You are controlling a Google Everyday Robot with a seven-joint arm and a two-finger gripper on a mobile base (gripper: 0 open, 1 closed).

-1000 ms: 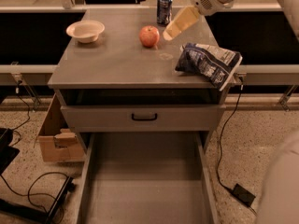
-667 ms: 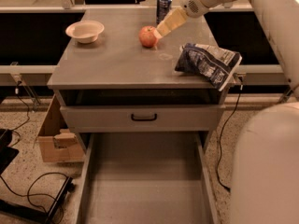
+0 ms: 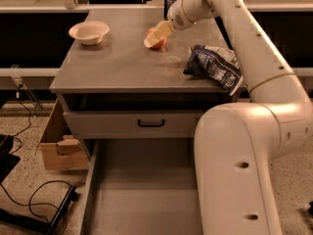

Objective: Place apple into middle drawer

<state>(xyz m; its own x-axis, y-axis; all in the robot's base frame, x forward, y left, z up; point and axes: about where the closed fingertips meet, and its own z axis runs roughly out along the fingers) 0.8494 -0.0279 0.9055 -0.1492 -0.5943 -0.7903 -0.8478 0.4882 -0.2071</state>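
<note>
The apple [image 3: 158,44], small and red with an orange blush, sits on the cabinet top [image 3: 117,62] at the back middle. My gripper [image 3: 157,34] is right at the apple from above and to the right, covering its top half. The middle drawer [image 3: 137,190] is pulled out below the cabinet, a long shallow grey tray with low side walls and nothing in it. My white arm [image 3: 234,170] covers the drawer's right side.
A cream bowl [image 3: 89,32] stands at the back left of the top. A dark chip bag [image 3: 215,67] lies at the right edge. A dark can [image 3: 170,3] stands behind the gripper. A drawer front with a black handle [image 3: 150,123] sits above the open drawer. A cardboard box [image 3: 58,148] and cables [image 3: 29,199] lie on the floor at left.
My gripper has moved left and down from beside the apple onto it. The arm's large links have swung into the right foreground. The apple has not moved.
</note>
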